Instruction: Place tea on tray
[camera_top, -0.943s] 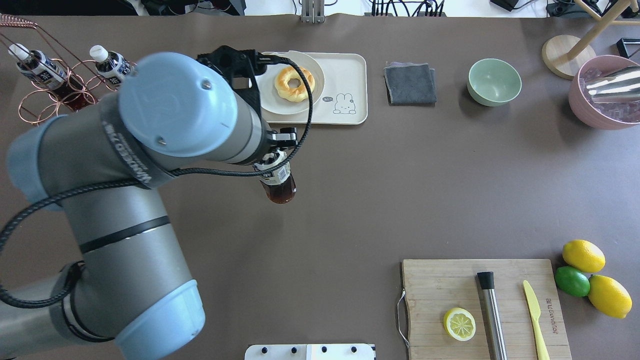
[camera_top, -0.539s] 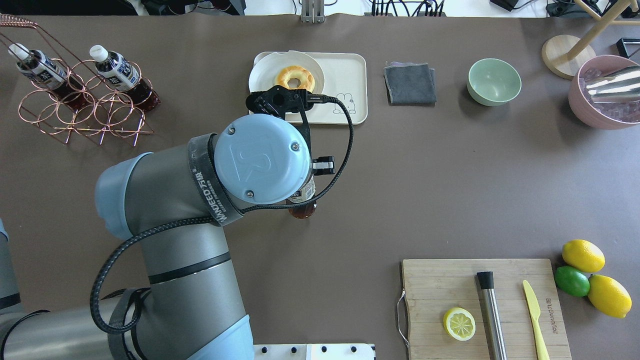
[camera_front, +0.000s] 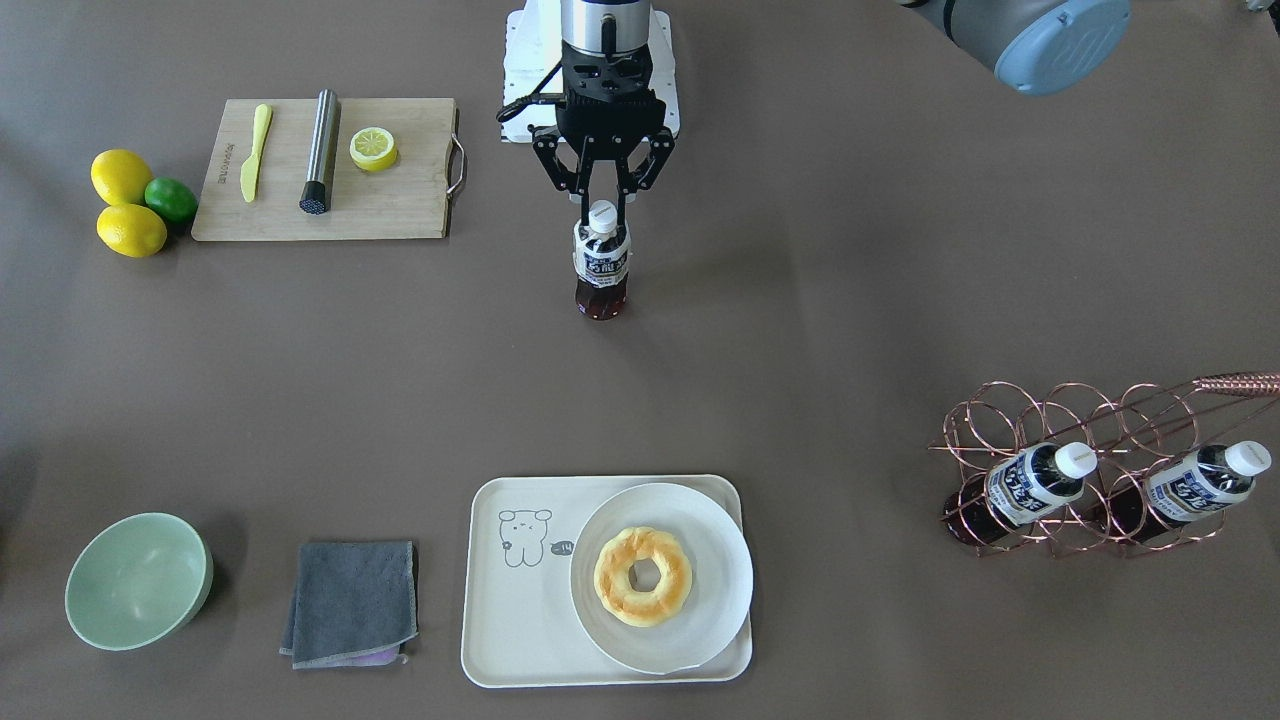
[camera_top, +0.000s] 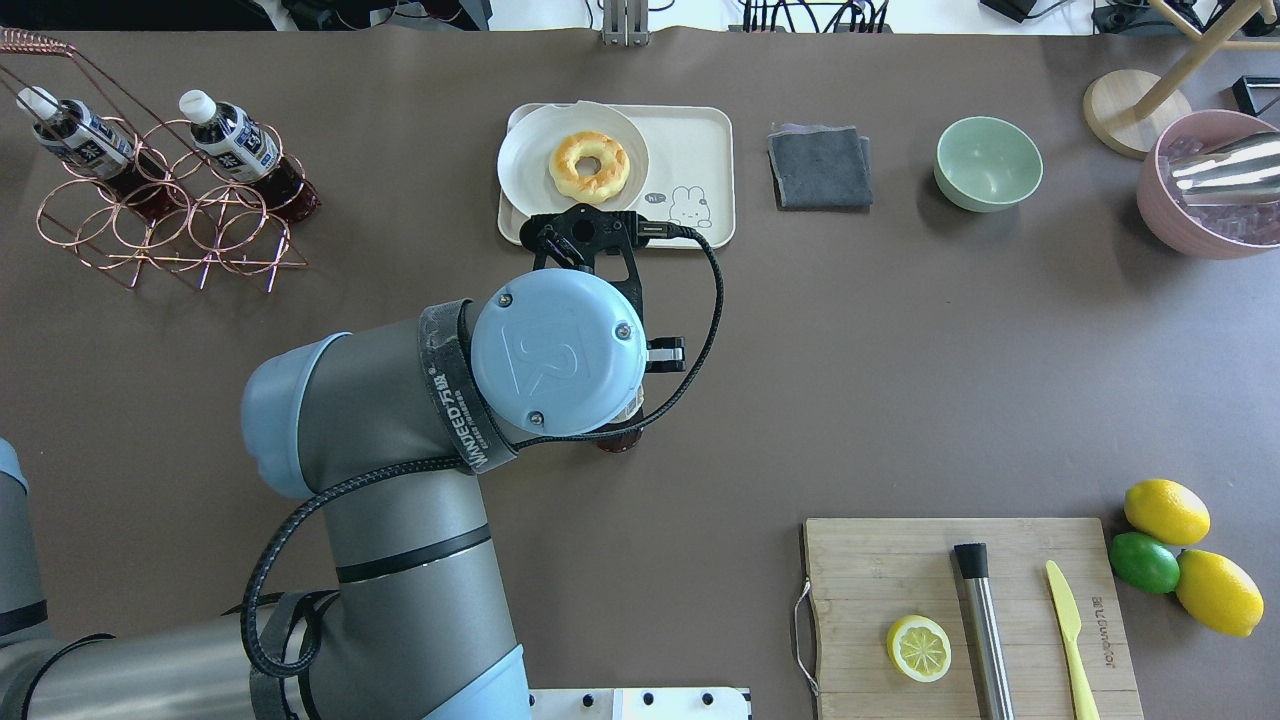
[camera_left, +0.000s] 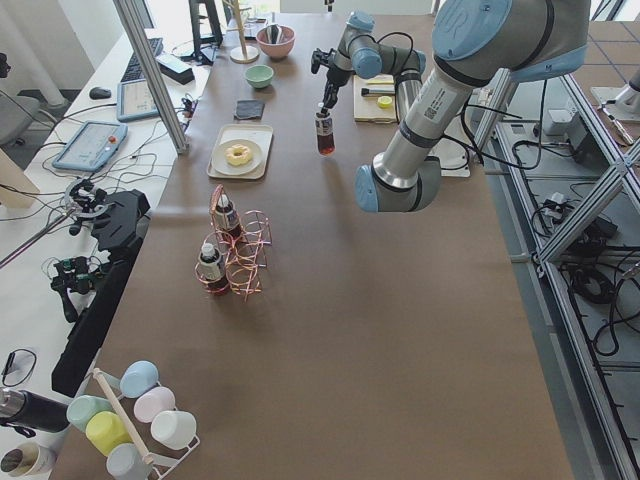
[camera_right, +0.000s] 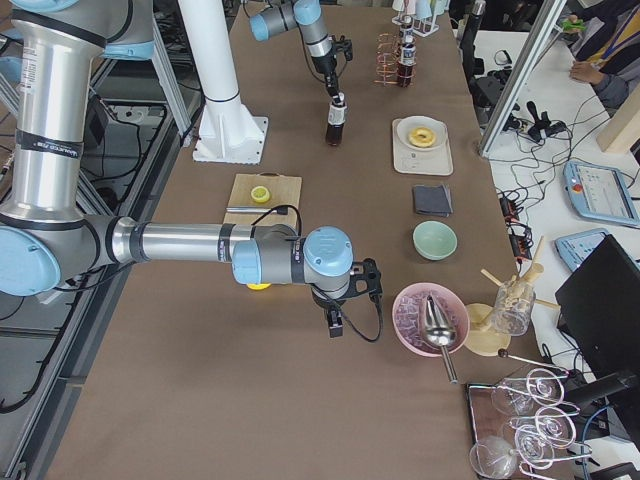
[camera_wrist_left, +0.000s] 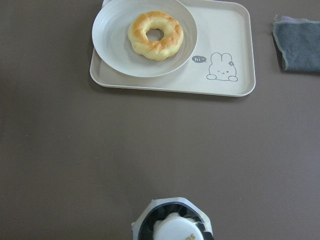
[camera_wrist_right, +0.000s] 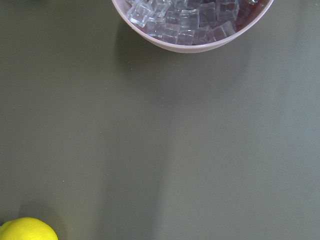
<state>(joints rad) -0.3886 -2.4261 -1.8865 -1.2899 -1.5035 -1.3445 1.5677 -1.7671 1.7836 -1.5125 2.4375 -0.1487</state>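
At mid-table the tea (camera_front: 602, 262) stands upright, its white cap pinched between the left gripper's (camera_front: 603, 212) black fingers. From overhead the wrist hides all but its dark base, and whether that base touches the table is unclear. The smooth cream tray (camera_front: 510, 620), round-cornered, lies well apart toward the far edge, bearing a round plate (camera_front: 712, 520) with a golden ring doughnut (camera_front: 642, 576). Whether the right gripper (camera_right: 335, 322) is spread I cannot tell.

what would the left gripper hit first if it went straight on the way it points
The left gripper points straight down, jaws shut on the tea, so its base meets the table first, if not already there. The tray lies off that line.
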